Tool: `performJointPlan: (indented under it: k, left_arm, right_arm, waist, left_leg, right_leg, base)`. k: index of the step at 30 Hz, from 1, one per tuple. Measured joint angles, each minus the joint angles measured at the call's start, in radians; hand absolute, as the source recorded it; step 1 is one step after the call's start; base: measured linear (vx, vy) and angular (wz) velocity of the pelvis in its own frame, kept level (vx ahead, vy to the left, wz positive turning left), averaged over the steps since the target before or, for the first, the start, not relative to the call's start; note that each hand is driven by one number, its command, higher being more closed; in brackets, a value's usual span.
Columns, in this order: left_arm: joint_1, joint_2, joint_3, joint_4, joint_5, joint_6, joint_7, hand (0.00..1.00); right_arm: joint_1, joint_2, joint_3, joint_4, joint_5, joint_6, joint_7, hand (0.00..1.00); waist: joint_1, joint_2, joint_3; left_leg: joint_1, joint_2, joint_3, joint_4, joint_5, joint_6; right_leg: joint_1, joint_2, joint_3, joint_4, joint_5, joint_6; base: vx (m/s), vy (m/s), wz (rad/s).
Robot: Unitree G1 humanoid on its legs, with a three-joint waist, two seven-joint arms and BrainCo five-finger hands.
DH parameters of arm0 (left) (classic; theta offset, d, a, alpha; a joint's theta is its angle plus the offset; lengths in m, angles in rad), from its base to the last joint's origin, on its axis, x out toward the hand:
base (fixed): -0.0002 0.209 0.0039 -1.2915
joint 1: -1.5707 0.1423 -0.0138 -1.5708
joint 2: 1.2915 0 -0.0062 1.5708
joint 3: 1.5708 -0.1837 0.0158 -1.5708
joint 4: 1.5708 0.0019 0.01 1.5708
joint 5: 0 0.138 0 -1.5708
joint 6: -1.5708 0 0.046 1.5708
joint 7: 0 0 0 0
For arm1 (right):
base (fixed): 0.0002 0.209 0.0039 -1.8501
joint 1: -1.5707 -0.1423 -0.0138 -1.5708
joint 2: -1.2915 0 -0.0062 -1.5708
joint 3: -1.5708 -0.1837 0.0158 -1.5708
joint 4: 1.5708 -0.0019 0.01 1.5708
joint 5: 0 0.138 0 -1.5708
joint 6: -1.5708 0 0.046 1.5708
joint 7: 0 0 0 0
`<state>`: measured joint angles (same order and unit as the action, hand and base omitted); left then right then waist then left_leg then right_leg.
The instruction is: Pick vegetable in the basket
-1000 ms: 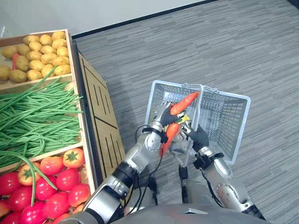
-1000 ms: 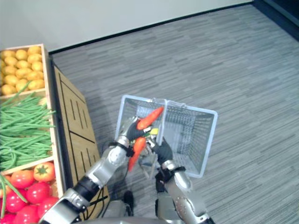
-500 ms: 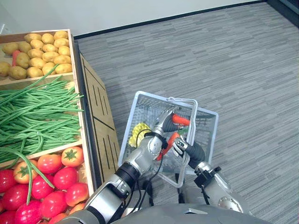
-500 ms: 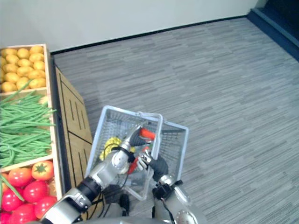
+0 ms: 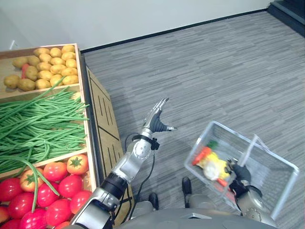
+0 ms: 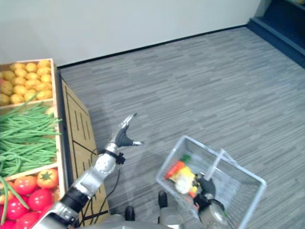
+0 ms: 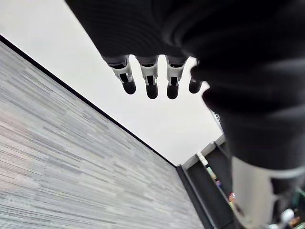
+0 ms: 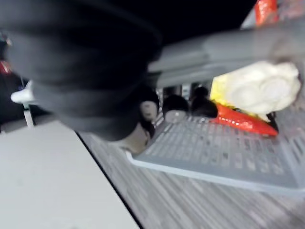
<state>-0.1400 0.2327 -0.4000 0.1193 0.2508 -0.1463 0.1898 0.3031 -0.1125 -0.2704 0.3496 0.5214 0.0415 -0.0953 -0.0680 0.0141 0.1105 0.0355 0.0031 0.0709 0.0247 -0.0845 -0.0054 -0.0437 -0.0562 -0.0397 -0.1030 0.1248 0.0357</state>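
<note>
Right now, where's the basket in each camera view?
Left eye view: basket lower right.
Right eye view: basket lower right, nearer centre.
Right wrist view: basket mesh past the right hand.
Left wrist view: floor past the left hand.
Shared landmark: the yellow-white vegetable inside it.

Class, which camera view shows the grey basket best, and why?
The right eye view: the basket shows whole, rim to floor, with the vegetables inside. The left eye view is nearly equal. The right wrist view gives a close piece of its mesh.
</note>
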Motion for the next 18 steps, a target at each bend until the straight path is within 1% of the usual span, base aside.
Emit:
performJointPlan:
  k: [1, 3, 4, 5, 6, 7, 8, 9, 10, 12, 13, 15, 16, 18]
  left_arm:
    - [0.016, -0.008, 0.016, 0.001, -0.032, -0.004, -0.001, 0.0]
    - [0.038, -0.019, 0.052, 0.031, -0.044, -0.007, 0.0, 0.0]
    - [0.04, -0.032, 0.073, 0.105, -0.044, -0.007, -0.001, 0.0]
    - [0.042, -0.04, 0.091, 0.201, -0.044, 0.006, -0.003, 0.0]
    - [0.043, -0.046, 0.104, 0.255, -0.043, 0.01, -0.005, 0.0]
    - [0.047, -0.063, 0.139, 0.373, -0.043, 0.022, -0.01, 0.0]
    - [0.05, -0.081, 0.183, 0.488, -0.043, 0.044, -0.01, 0.0]
    - [0.051, -0.088, 0.203, 0.542, -0.043, 0.053, -0.01, 0.0]
    - [0.055, -0.099, 0.234, 0.644, -0.044, 0.072, -0.009, 0.0]
    - [0.071, -0.103, 0.263, 0.769, -0.037, 0.097, -0.01, 0.0]
    - [0.087, -0.105, 0.282, 0.828, -0.005, 0.115, -0.01, 0.0]
    - [0.115, -0.106, 0.305, 0.889, 0.027, 0.129, -0.011, 0.0]
    - [0.134, -0.107, 0.319, 0.902, 0.056, 0.137, -0.014, 0.0]
    - [0.152, -0.107, 0.331, 0.905, 0.09, 0.139, -0.018, 0.0]
  right_arm:
    - [-0.008, 0.007, -0.025, 0.03, -0.018, 0.0, -0.011, 1.0]
    - [-0.032, 0.022, -0.064, 0.081, -0.043, 0.0, -0.028, 1.0]
    - [-0.043, 0.025, -0.081, 0.111, -0.062, 0.0, -0.036, 1.0]
    - [-0.052, 0.027, -0.087, 0.137, -0.075, 0.0, -0.043, 1.0]
    - [-0.057, 0.03, -0.092, 0.149, -0.077, 0.0, -0.046, 1.0]
    - [-0.067, 0.039, -0.104, 0.167, -0.09, 0.001, -0.051, 1.0]
    - [-0.074, 0.048, -0.111, 0.179, -0.119, 0.001, -0.06, 1.0]
    - [-0.077, 0.053, -0.114, 0.185, -0.133, 0.001, -0.065, 1.0]
    - [-0.083, 0.06, -0.115, 0.199, -0.155, 0.002, -0.068, 1.0]
    - [-0.095, 0.066, -0.115, 0.212, -0.19, 0.008, -0.073, 1.0]
    - [-0.108, 0.067, -0.115, 0.222, -0.216, 0.01, -0.075, 1.0]
    - [-0.121, 0.071, -0.115, 0.223, -0.239, 0.01, -0.076, 1.0]
    - [-0.128, 0.075, -0.115, 0.223, -0.262, 0.01, -0.079, 1.0]
    - [-0.136, 0.075, -0.115, 0.223, -0.28, 0.01, -0.083, 1.0]
  waist:
    - [0.001, 0.001, -0.003]
    - [0.001, 0.002, -0.003]
    - [0.002, 0.004, -0.005]
    - [0.001, 0.006, -0.006]
    - [0.001, 0.006, -0.005]
    - [0.001, 0.006, -0.005]
    - [0.001, 0.006, -0.005]
    - [0.002, 0.006, -0.005]
    - [0.002, 0.006, -0.005]
    - [0.002, 0.006, -0.005]
    - [0.003, 0.006, -0.005]
    - [0.006, 0.006, -0.005]
    - [0.007, 0.006, -0.005]
    - [0.009, 0.005, -0.005]
  left_leg:
    - [0.005, 0.0, -0.005, -0.007, 0.003, -0.003]
    - [0.004, 0.0, -0.01, -0.007, 0.005, -0.007]
    - [0.004, 0.0, -0.015, -0.008, 0.006, -0.01]
    - [0.006, 0.001, -0.021, -0.007, 0.006, -0.011]
    - [0.008, 0.001, -0.022, -0.008, 0.006, -0.012]
    - [0.015, 0.004, -0.022, -0.01, 0.006, -0.013]
    - [0.016, 0.006, -0.021, -0.015, 0.006, -0.013]
    - [0.016, 0.007, -0.021, -0.017, 0.006, -0.013]
    - [0.018, 0.009, -0.02, -0.02, 0.008, -0.017]
    - [0.021, 0.013, -0.016, -0.021, 0.007, -0.019]
    - [0.025, 0.016, -0.008, -0.021, 0.005, -0.022]
    - [0.034, 0.022, 0.002, -0.022, 0.001, -0.026]
    - [0.038, 0.025, 0.003, -0.022, 0.0, -0.027]
    - [0.044, 0.028, 0.004, -0.022, -0.001, -0.025]
  right_leg:
    - [0.003, 0.0, -0.006, 0.0, -0.007, 0.009]
    - [0.004, -0.001, -0.013, 0.0, -0.012, 0.011]
    - [0.007, -0.001, -0.02, 0.0, -0.013, 0.01]
    - [0.011, -0.001, -0.025, 0.0, -0.015, 0.007]
    - [0.013, -0.001, -0.026, 0.0, -0.016, 0.007]
    - [0.018, 0.002, -0.026, 0.0, -0.017, 0.006]
    - [0.019, 0.004, -0.026, 0.0, -0.019, 0.002]
    - [0.018, 0.005, -0.026, 0.0, -0.02, 0.001]
    - [0.017, 0.007, -0.026, 0.0, -0.02, 0.001]
    - [0.017, 0.011, -0.024, 0.0, -0.021, 0.0]
    - [0.018, 0.015, -0.02, 0.0, -0.022, -0.002]
    - [0.022, 0.02, -0.013, 0.0, -0.024, -0.002]
    - [0.025, 0.023, -0.014, 0.0, -0.025, -0.001]
    - [0.03, 0.025, -0.013, 0.0, -0.025, -0.002]
  base:
    - [-0.04, -0.022, 0.14]
    - [-0.04, -0.017, 0.1]
    - [-0.04, -0.013, 0.13]
    - [-0.04, -0.012, 0.13]
    - [-0.03, -0.013, 0.06]
    - [0.0, 0.0, 0.0]
    - [0.0, 0.0, 0.0]
    - [0.0, 0.0, 0.0]
    - [0.0, 0.0, 0.0]
    - [0.02, -0.016, -0.06]
    - [0.04, -0.011, -0.12]
    - [0.05, -0.008, -0.13]
    - [0.05, -0.006, -0.07]
    - [0.02, -0.001, -0.01]
